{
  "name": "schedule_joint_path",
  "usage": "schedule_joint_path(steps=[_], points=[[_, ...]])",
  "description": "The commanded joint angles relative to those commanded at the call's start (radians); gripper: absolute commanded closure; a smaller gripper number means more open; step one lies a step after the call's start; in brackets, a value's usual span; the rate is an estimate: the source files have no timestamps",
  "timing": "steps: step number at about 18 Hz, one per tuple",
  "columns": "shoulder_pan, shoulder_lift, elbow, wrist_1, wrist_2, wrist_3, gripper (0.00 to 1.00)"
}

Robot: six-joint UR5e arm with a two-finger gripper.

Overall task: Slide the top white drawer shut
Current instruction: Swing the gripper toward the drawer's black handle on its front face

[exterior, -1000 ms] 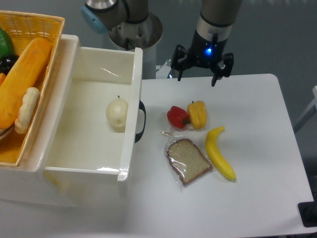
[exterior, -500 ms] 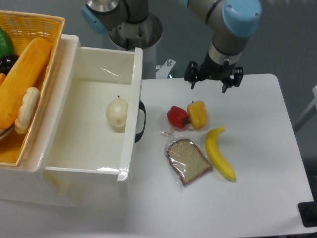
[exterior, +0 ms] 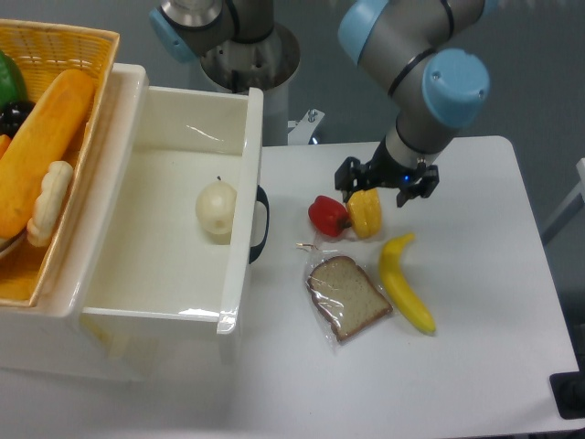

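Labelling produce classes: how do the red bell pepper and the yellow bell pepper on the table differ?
Colour: the glossy red bell pepper versus the yellow bell pepper. Shape: the red one looks rounder, the yellow one taller and blockier. Position: the red one lies nearer the top white drawer; the yellow one sits just below the two-finger gripper. Shared: both rest on the white table, side by side, apparently touching.

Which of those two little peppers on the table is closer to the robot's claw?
The yellow pepper. It sits right under the tool, while the red pepper lies beside it, on the side toward the drawer.
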Motion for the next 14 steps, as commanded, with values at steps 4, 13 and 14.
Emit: schedule_joint_path(steps=[4,13,14], points=[[-0.028,-0.017,-0.002,0.0,-0.02,-0.006,0.0],[-0.078,-0.046,0.0,0.026,-0.021,-0.014,0.0],[-0.084,-0.046,0.0,0.026,-0.022,-0.014,0.0]])
